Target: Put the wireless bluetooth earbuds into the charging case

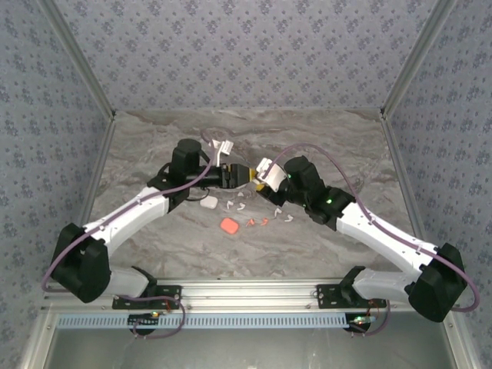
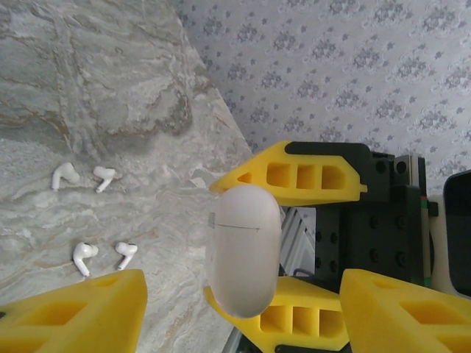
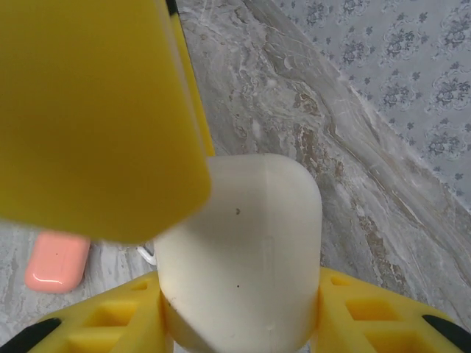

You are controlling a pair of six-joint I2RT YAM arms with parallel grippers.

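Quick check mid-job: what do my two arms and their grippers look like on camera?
The left arm and right arm both have white links between bulky black joints, with a lilac cable looped along each. The fingers are bright yellow blocks with rectangular hollows; a green light glows on the right arm.

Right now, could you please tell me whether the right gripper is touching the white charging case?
Touching. In the left wrist view, the white charging case sits clamped between the yellow fingers of the right gripper, with no gap on either side.
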